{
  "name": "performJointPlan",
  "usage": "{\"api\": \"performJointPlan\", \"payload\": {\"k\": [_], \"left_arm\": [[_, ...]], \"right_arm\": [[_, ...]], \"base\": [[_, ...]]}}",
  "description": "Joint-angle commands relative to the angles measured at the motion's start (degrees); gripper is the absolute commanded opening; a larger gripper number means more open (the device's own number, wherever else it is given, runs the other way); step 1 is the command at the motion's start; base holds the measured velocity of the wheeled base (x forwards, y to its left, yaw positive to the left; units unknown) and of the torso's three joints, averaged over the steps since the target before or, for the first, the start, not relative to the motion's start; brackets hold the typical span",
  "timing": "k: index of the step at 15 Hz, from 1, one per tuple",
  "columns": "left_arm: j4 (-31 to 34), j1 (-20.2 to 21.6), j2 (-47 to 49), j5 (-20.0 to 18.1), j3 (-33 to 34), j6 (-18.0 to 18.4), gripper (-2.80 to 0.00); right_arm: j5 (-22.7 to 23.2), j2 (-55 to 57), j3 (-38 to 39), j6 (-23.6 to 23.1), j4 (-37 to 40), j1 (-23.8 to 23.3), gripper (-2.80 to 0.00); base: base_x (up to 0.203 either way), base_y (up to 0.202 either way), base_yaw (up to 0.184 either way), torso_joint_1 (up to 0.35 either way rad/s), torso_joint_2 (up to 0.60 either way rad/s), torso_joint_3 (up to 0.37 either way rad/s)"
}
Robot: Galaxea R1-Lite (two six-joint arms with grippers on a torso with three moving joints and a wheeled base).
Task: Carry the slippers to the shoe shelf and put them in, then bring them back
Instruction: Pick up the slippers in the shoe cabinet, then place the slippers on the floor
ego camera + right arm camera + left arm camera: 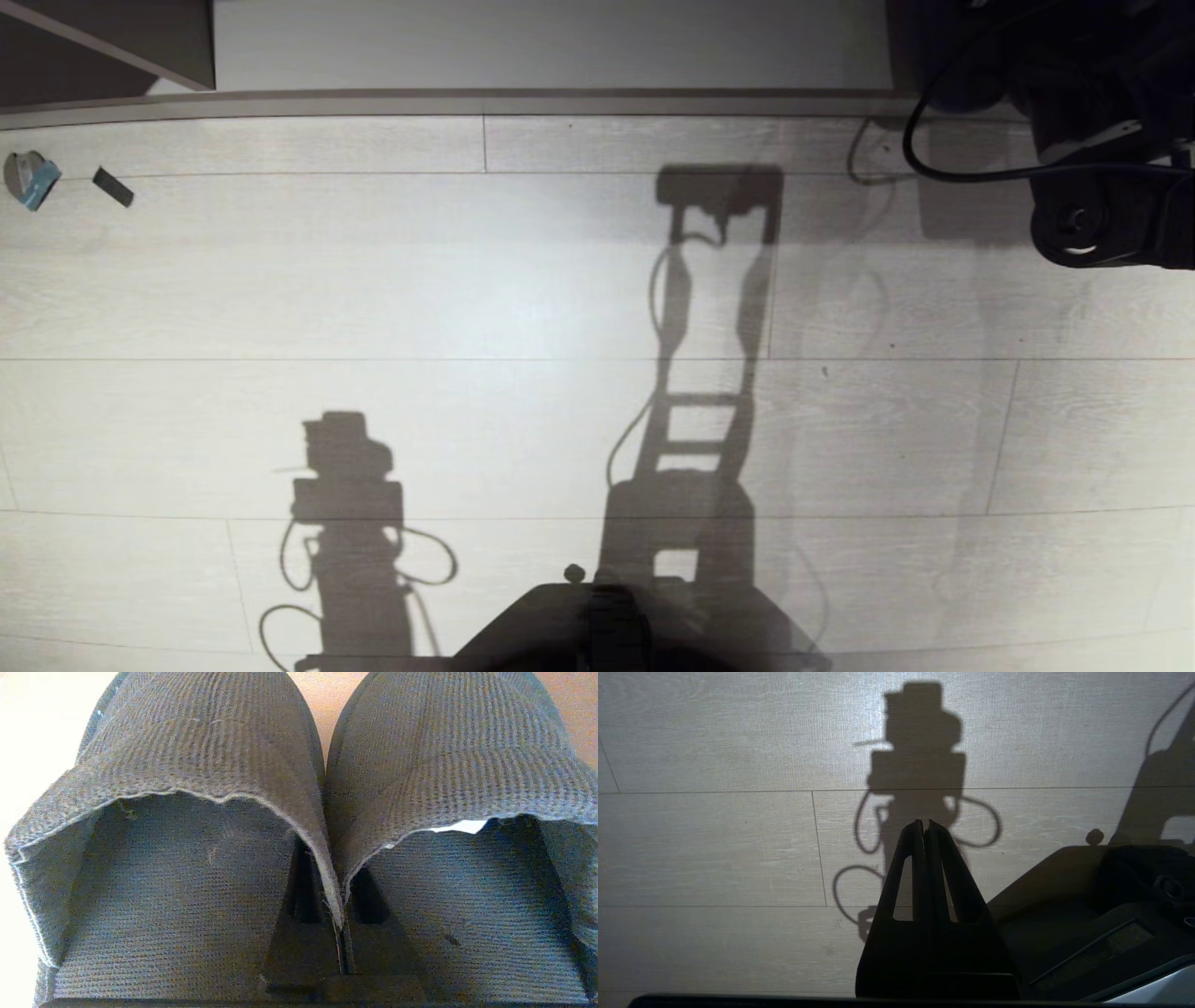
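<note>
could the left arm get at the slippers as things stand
Probably not without moving. The left gripper hangs shut over bare floor by the robot's base, with no slipper in its view. The slippers are already pinched by their inner strap edges in the right gripper, beyond the head view's right edge.

The right arm (pixel 1111 140) is cut off by the head view's top right corner, so its claw and the slippers lie outside that view. In the right wrist view the slippers (pixel 196 756) fill the picture, their toes and heels cropped, and their inner strap edges hide the right claw's (pixel 343 933) tips. A small grey-blue object (pixel 31 179) on the floor is too small to identify.
</note>
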Motion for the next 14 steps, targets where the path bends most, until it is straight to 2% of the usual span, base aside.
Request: {"api": "performJointPlan", "payload": {"k": [1, 5, 8, 11, 14], "left_arm": [[-0.02, -0.04, -0.04, 0.01, 0.00, -0.06, -2.80], [-0.02, -0.09, -0.04, 0.01, 0.00, 0.03, -2.80], [-0.02, 0.00, 0.01, 0.01, 0.00, 0.03, -2.80], [-0.02, -0.07, 0.05, 0.01, 0.00, 0.05, -2.80], [-0.02, -0.07, 0.05, 0.01, 0.00, 0.03, -2.80]], "right_arm": [[-0.06, -6.89, 7.41, -0.10, 1.28, 0.63, -2.80], [1.06, -18.51, 31.62, -0.36, 3.43, 1.25, -2.80], [2.41, -31.45, 48.84, -1.33, 3.73, 2.43, -2.80], [2.94, -45.74, 59.22, -3.30, 5.87, 3.42, -2.80], [3.38, -61.43, 67.46, -4.45, 15.04, 3.71, -2.80]], "base": [[0.000, 0.000, 0.000, 0.000, 0.00, 0.000], [0.000, 0.000, 0.000, 0.000, 0.00, 0.000], [0.000, 0.000, 0.000, 0.000, 0.00, 0.000], [0.000, 0.000, 0.000, 0.000, 0.00, 0.000], [0.000, 0.000, 0.000, 0.000, 0.00, 0.000]]}}
